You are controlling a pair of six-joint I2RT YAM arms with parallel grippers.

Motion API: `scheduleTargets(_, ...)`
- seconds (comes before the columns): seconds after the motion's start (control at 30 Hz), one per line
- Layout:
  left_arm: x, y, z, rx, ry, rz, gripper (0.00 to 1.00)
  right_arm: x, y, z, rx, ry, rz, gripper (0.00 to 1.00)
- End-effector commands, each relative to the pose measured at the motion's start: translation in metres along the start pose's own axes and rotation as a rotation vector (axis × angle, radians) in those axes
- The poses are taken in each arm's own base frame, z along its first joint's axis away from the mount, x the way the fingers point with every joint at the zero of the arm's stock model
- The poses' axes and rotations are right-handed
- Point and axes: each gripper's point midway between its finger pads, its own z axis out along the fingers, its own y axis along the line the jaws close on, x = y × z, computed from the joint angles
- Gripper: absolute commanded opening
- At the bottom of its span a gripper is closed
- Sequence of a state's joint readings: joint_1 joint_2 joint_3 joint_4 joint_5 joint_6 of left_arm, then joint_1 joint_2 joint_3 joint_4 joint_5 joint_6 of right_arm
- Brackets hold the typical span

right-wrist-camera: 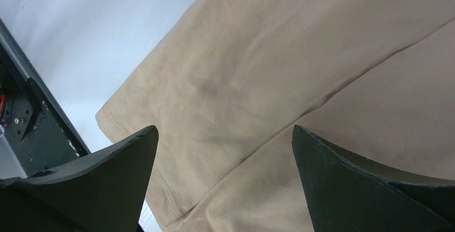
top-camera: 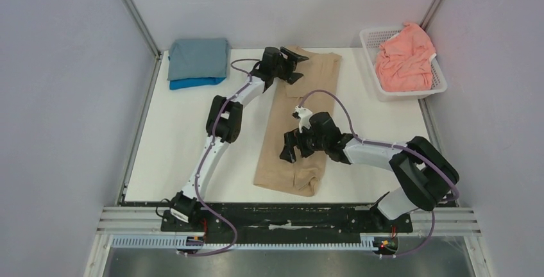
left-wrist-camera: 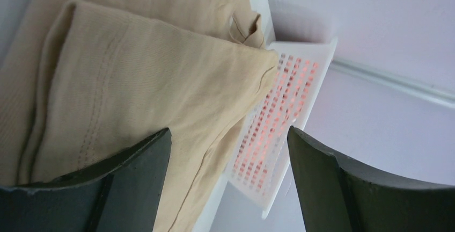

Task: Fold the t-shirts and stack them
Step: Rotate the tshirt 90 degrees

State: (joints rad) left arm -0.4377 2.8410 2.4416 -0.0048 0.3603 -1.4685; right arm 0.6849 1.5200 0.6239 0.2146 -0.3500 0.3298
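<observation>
The tan t-shirt [top-camera: 301, 107] lies on the table as a long narrow strip, folded lengthwise, running from the back to the front edge. My left gripper [top-camera: 290, 65] is open and empty, just above its far end; the left wrist view shows the tan t-shirt's folded end [left-wrist-camera: 139, 81] under the jaws. My right gripper [top-camera: 296, 147] is open and empty over the shirt's near part; the right wrist view shows the tan cloth [right-wrist-camera: 300, 71] with its hem corner. A folded grey-blue t-shirt [top-camera: 199, 58] lies on a bright blue t-shirt [top-camera: 191, 83] at the back left. The salmon-pink t-shirt [top-camera: 404, 59] is crumpled in the basket.
A white lattice basket [top-camera: 439, 84] stands at the back right and also shows in the left wrist view [left-wrist-camera: 279, 119]. Grey walls enclose the table on three sides. A black rail [top-camera: 289, 216] runs along the front edge.
</observation>
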Motion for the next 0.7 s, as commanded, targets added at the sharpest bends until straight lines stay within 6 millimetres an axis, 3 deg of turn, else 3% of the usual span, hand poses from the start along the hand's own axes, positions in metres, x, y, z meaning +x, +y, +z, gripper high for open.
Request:
scheduleTargets(0.0,-0.060,0.073,0.003,-0.226,-0.286,-0.099,0.87,-0.053,-0.006,-0.016,0.082,-0.100,-0.146,0.98)
scheduleTargets(0.1,-0.074,0.080,-0.008,-0.283,-0.341,-0.083,0.87,-0.062,-0.001,-0.029,0.083,-0.110,-0.215,0.98)
scheduleTargets(0.17,-0.078,0.085,-0.013,-0.303,-0.342,-0.083,0.87,-0.055,-0.013,-0.037,0.151,-0.092,-0.212,0.98)
scheduleTargets(0.3,-0.080,0.090,-0.019,-0.319,-0.323,-0.085,0.87,-0.015,-0.032,-0.044,0.227,0.033,-0.177,0.98)
scheduleTargets(0.53,-0.081,0.092,-0.026,-0.345,-0.327,-0.073,0.87,0.040,-0.005,-0.051,0.069,0.147,-0.146,0.98)
scheduleTargets(0.67,-0.082,0.095,-0.028,-0.357,-0.328,-0.079,0.87,0.063,0.001,-0.065,0.077,0.203,-0.157,0.98)
